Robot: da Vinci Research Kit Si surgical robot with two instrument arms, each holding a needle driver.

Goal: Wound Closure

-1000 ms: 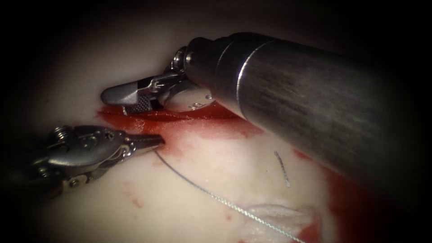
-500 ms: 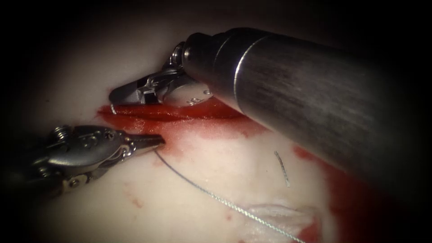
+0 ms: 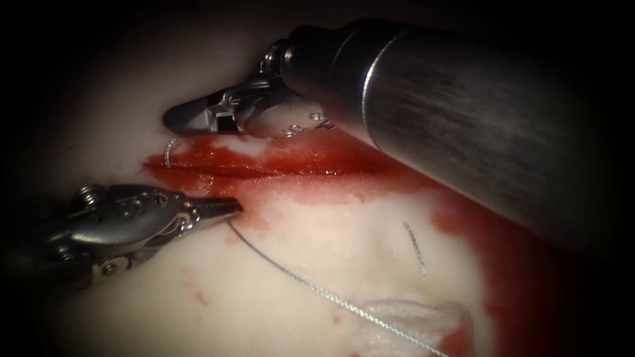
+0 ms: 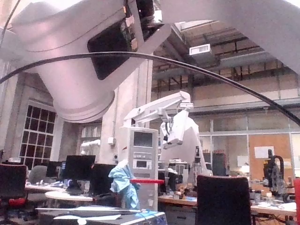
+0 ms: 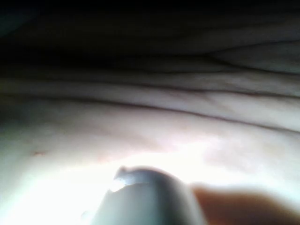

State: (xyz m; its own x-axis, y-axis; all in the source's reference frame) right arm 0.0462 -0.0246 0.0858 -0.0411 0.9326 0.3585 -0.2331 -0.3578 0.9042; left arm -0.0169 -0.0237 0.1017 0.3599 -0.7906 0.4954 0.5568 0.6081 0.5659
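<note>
Short end of thread: thin curve at the left end of the cut (image 3: 264,162), just under the right gripper (image 3: 182,118); whether it sits in the tissue (image 3: 317,258) — cannot tell.
Right gripper: clenched, grasping nothing I can see.
Left gripper (image 3: 228,209): clenched on the thread (image 3: 297,281).
Progress: cut unclosed, wet with red fluid (image 3: 317,178); no stitches visible across it.

Your right tool (image 3: 188,119) sits just behind the left end of the cut (image 3: 264,165), holding nothing; a short end of thread curves down below its tip into the tissue (image 3: 317,251) there. Your left tool (image 3: 221,210) lies in front of the cut, gripping the thread (image 3: 311,287), which trails rightward and forward across the tissue. 1 cut end of thread (image 3: 415,248) rests farther right, in front of the cut.
</note>
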